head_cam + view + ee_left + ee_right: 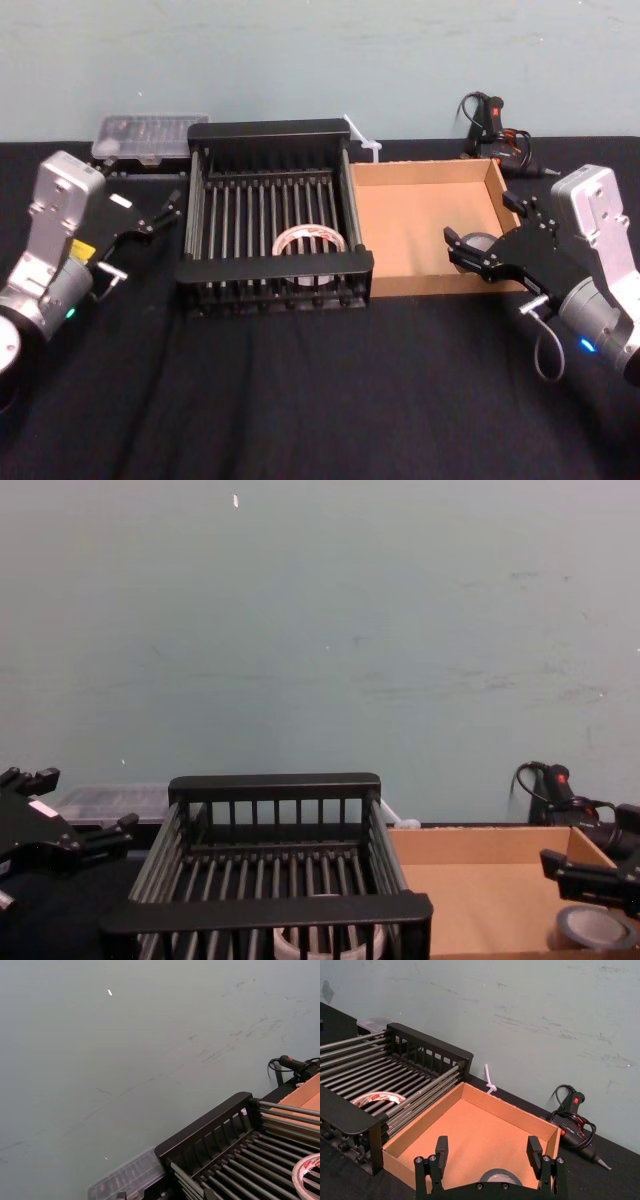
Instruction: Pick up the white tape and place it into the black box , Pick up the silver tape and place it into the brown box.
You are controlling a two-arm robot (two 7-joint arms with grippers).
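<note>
The white tape point(310, 243) lies flat on the slatted floor of the black box point(270, 130), near its front right; its ring also shows in the left wrist view point(307, 1172) and the right wrist view point(377, 1098). The silver tape point(500, 1178) lies on the floor of the brown box point(420, 172), close to the front right corner point(595, 927). My right gripper point(455, 250) hangs open well above it, apart from the roll point(488, 1147). My left gripper point(163, 212) hovers open and empty left of the black box.
A clear plastic case point(150, 135) sits behind the black box at the back left. A black hot glue gun point(490, 125) with its cable lies behind the brown box. A small white hook point(362, 140) stands between the boxes at the back. Black cloth covers the table.
</note>
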